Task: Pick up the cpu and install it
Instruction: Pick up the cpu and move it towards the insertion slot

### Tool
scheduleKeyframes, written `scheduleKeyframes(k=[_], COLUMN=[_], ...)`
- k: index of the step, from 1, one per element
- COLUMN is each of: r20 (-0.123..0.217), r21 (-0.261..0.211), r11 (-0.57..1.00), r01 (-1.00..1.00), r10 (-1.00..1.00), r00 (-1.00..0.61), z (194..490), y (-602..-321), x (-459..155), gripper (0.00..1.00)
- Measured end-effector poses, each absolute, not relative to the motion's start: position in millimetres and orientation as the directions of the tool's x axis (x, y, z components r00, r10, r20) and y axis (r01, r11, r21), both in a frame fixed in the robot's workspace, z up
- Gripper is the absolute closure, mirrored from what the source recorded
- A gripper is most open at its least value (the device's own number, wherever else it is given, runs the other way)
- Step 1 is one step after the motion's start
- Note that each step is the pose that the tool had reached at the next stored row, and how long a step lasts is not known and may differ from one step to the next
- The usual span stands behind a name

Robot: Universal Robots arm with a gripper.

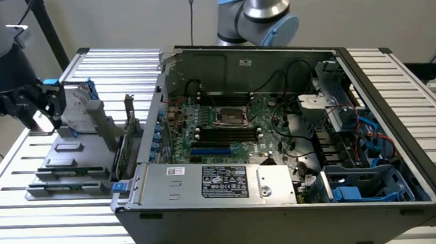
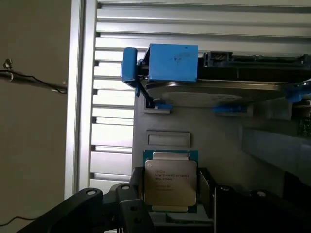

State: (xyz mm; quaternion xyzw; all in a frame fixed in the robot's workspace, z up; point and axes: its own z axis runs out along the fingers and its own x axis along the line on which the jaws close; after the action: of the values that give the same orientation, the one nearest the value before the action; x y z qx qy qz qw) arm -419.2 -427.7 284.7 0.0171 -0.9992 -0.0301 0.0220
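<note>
Exterior view: the black gripper (image 1: 39, 120) hangs over a grey tray (image 1: 65, 162) at the exterior view's left. The tray rests on the slatted metal surface (image 1: 393, 81), beside an open computer case (image 1: 281, 207). A hard drive (image 1: 73, 100) in a blue frame stands just behind the gripper. The socket (image 1: 229, 117) on the green board inside the case is well apart from the gripper.

Wrist view: the cpu (image 2: 170, 180) faces the camera with its silver, printed top, a thin green edge showing around it. It sits between the black fingers (image 2: 129, 206) of the gripper (image 2: 172, 194), which are set wide, against its sides. The gripper appears to be clamping it clear of the tray (image 2: 194, 126), though the contact on one side lies in shadow. Beyond the cpu is a pale rectangular recess (image 2: 167, 139) in the tray, then the hard drive (image 2: 218, 90). The slatted surface (image 2: 112, 121) lies alongside.
</note>
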Motion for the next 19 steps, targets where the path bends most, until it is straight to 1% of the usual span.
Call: scheduleKeyframes(k=[7,19], r20=[0.046,0.056], r21=[0.061,0.061], r11=[0.998,0.998], r01=[-0.033,-0.032], r10=[-0.036,-0.036], r00=[-0.998,-0.998], z=[316.4,371.2], y=[-427.6,-427.6], x=[-401.4,-347.5], gripper=[0.45,0.45])
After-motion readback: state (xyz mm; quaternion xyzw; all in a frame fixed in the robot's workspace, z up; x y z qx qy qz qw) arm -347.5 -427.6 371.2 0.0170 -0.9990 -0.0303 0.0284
